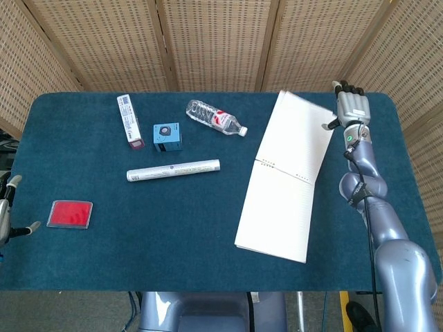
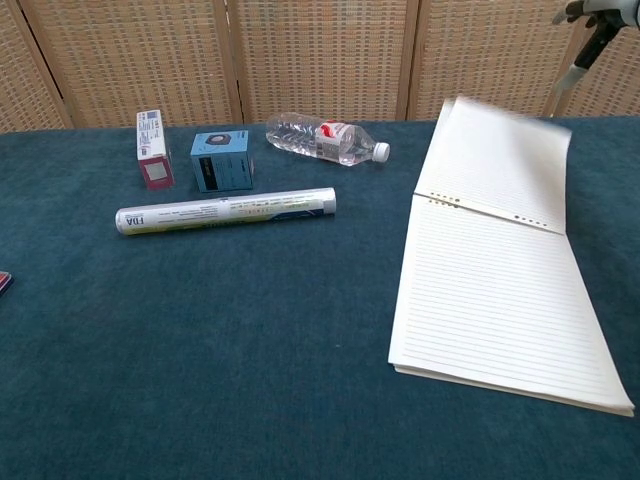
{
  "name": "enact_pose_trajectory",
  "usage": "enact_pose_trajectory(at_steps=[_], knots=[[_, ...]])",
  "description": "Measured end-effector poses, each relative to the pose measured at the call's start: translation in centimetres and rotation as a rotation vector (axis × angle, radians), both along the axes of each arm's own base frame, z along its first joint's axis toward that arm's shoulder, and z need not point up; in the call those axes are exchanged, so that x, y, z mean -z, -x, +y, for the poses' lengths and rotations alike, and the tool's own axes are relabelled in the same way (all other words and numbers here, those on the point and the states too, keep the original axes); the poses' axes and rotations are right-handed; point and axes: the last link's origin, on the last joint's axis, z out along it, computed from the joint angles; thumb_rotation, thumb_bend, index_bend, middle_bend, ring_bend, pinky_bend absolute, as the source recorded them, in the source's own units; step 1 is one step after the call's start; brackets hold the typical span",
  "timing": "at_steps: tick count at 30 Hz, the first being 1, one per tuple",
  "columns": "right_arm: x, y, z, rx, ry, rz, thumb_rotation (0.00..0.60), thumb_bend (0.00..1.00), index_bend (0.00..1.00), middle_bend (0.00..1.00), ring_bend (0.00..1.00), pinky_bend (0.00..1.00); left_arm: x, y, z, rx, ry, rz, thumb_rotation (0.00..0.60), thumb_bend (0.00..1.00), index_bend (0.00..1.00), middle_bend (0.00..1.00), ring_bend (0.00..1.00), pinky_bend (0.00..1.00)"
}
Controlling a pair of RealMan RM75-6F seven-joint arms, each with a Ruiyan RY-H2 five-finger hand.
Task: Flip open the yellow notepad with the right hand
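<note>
right robot hand [image 1: 351,108]: released, fingers apart, holding nothing, raised over far worktop [image 1: 83,145] edge. yellow notepad [image 1: 284,176]: lying open just beside and below it, cover flipped back. risk: cover springing shut; fingers snagging page edge on retreat.

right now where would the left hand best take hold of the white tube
Probably around the middle of the tube, coming from above with fingers across its width. It lies flat on its side, long axis running left to right, with bare table in front of it and behind it, apart from the two boxes and the bottle.
</note>
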Motion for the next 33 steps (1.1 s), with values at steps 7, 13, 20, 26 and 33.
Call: enact_pose_trajectory(at_steps=[7, 13, 20, 26, 33], knots=[[0.4, 0.8, 0.6, -0.020, 0.048, 0.054, 0.600, 0.00, 0.00, 0.00, 0.00, 0.00, 0.0, -0.1, 0.0, 0.005, 0.010, -0.008, 0.600, 0.00, 0.00, 0.00, 0.00, 0.00], [0.5, 1.5, 2.1, -0.110, 0.068, 0.053, 0.600, 0.00, 0.00, 0.00, 0.00, 0.00, -0.3, -0.3, -0.3, 0.029, -0.001, -0.007, 0.600, 0.00, 0.00, 0.00, 0.00, 0.00], [0.3, 3.7, 8.0, -0.305, 0.101, 0.072, 0.600, 0.00, 0.00, 0.00, 0.00, 0.00, -0.4, -1.1, -0.9, 0.107, -0.004, -0.014, 0.600, 0.00, 0.00, 0.00, 0.00, 0.00], [0.5, 6.8, 18.1, -0.410, 0.060, 0.030, 0.600, 0.00, 0.00, 0.00, 0.00, 0.00, -0.6, -1.6, -1.8, 0.155, 0.001, -0.027, 0.600, 0.00, 0.00, 0.00, 0.00, 0.00], [-0.2, 9.5, 26.9, -0.438, 0.048, 0.051, 0.600, 0.00, 0.00, 0.00, 0.00, 0.00, -0.6, -1.8, -2.9, 0.186, 0.009, -0.033, 0.600, 0.00, 0.00, 0.00, 0.00, 0.00]])
